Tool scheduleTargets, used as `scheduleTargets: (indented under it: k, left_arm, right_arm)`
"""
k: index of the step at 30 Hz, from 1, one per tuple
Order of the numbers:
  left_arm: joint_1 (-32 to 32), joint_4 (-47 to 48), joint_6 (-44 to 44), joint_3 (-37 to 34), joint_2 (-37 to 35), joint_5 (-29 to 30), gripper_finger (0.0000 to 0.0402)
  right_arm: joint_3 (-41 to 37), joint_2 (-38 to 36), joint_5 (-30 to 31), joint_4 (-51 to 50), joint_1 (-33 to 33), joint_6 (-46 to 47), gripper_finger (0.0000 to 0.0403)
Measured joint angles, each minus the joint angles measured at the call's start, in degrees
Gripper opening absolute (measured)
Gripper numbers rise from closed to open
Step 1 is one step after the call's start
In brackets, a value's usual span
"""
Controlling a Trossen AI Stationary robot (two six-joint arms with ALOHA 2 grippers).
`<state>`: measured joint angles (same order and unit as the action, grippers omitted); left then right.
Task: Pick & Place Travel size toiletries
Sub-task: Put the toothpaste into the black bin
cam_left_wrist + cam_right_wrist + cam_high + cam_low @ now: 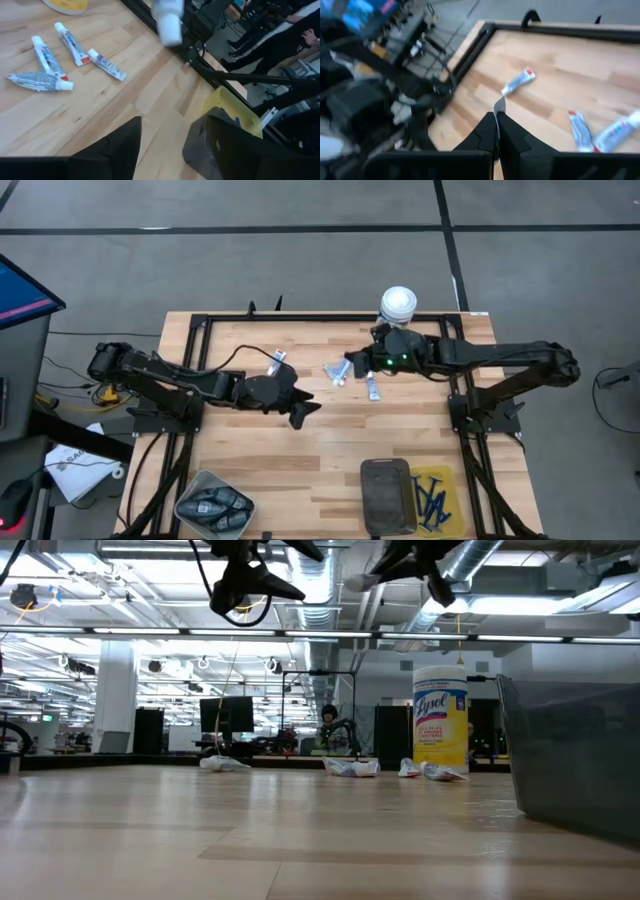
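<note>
While my left end effector point(303, 412) hangs above the surface point(250, 470) with its fingers point(115, 150) parted and nothing between them, a blurred white tube point(169, 25) shows beyond it in the wrist view. My right end effector point(496, 131) is closed on the end of that tube. Loose toiletry tubes point(340, 373) lie just beside the yellow canister point(397, 305), one more point(276, 360) well apart from it.
</note>
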<state>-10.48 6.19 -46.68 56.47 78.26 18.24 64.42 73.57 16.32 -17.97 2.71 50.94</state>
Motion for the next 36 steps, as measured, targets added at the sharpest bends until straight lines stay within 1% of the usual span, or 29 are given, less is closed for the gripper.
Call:
scheduleTargets:
  k: [5,10,15,19,22,26,29,32,36]
  left_arm:
    - [0.00,0.01,0.27,0.00,0.00,-0.18,0.0218]
    - [0.00,0.01,0.42,0.00,0.00,-1.37,0.0218]
    - [0.00,0.01,0.59,0.00,0.00,-2.14,0.0218]
    - [0.09,-0.15,1.71,0.02,-0.20,-2.12,0.0218]
    - [0.35,-0.13,1.73,0.02,-0.20,-2.12,0.0218]
    - [0.92,-0.18,2.88,0.02,-0.20,-2.10,0.0218]
    - [1.45,-0.26,4.32,0.02,-0.20,-2.07,0.0218]
    - [2.10,-0.26,5.44,0.02,-0.20,-2.07,0.0218]
    - [3.24,-0.23,8.25,0.02,-0.20,-2.05,0.0218]
  right_arm:
    - [0.00,-1.70,-0.88,-7.57,-4.79,2.93,0.0000]
    - [0.00,-1.43,-3.75,-13.46,-12.60,8.37,0.0000]
    - [0.00,-1.19,-4.48,-16.40,-21.83,16.62,0.0000]
    - [0.02,-1.19,-4.44,-19.08,-27.81,24.10,0.0000]
    - [0.02,-1.00,-4.39,-22.96,-32.33,30.12,0.0000]
    - [0.00,1.36,-4.37,-25.98,-38.10,38.89,0.0000]
    - [0.09,4.85,-4.60,-25.24,-41.25,43.74,0.0000]
    - [0.00,9.43,-7.53,-24.61,-42.64,45.97,0.0000]
    - [0.00,13.86,-9.21,-22.38,-42.87,46.60,0.0000]
